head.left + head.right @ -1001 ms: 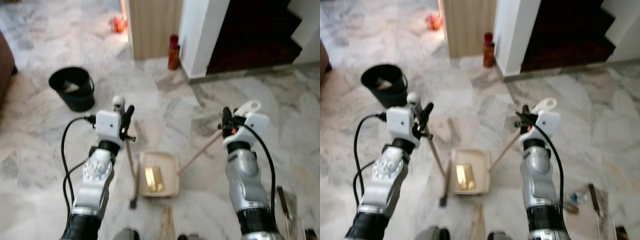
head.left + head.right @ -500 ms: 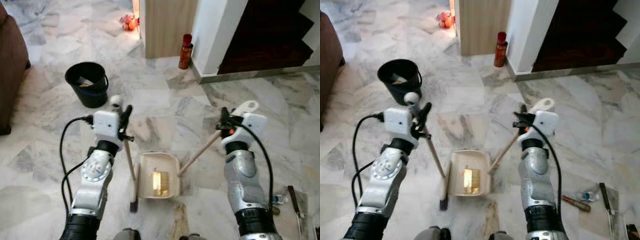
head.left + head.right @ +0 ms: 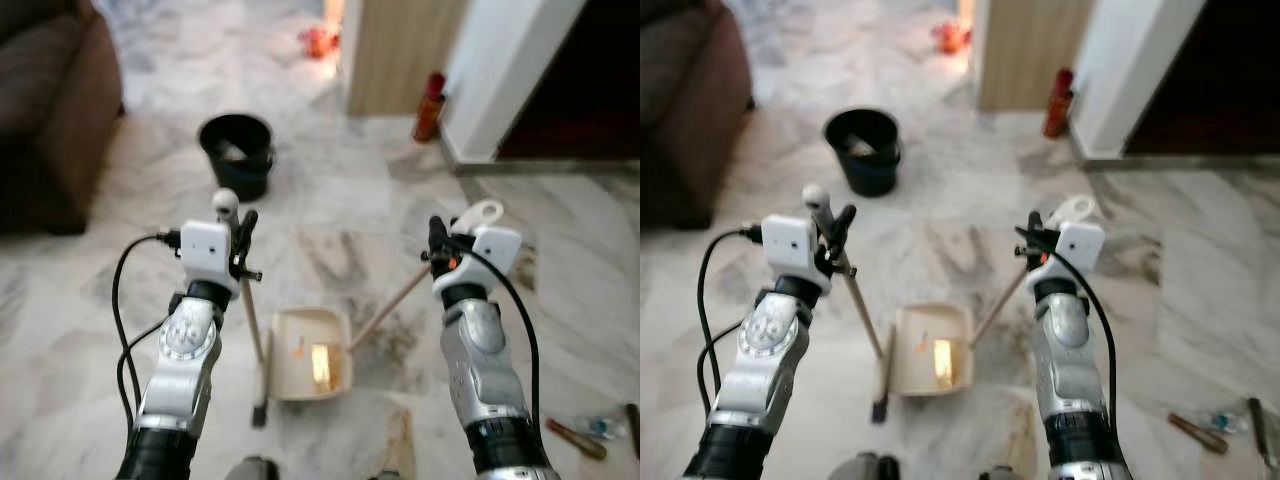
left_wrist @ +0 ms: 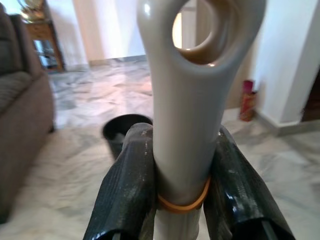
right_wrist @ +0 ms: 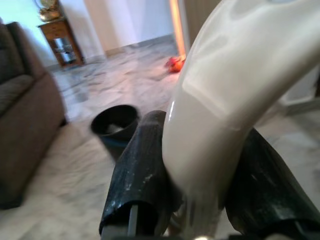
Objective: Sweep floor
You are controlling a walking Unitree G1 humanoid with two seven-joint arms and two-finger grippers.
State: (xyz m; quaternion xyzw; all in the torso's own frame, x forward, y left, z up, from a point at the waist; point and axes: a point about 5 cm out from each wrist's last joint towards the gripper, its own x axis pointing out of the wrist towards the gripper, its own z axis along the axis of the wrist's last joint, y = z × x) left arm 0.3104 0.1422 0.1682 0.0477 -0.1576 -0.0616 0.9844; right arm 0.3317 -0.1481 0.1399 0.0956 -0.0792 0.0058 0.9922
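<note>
While blur smears the dustpan (image 3: pixel 311 352), its contents stay unclear.

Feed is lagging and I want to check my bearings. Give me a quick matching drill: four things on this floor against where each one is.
Things:
1. black bucket
2. dustpan
3. red bottle
4. brown sofa

Places:
A. beside the white pillar
B. far left
C. between the two arms
D. ahead of the left pincer, near the sofa

Pairs: 1-D, 2-C, 3-A, 4-B

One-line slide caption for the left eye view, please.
Left gripper holds the broom handle, right gripper the dustpan handle; the dustpan sits between them on marble, black bin ahead.
</note>
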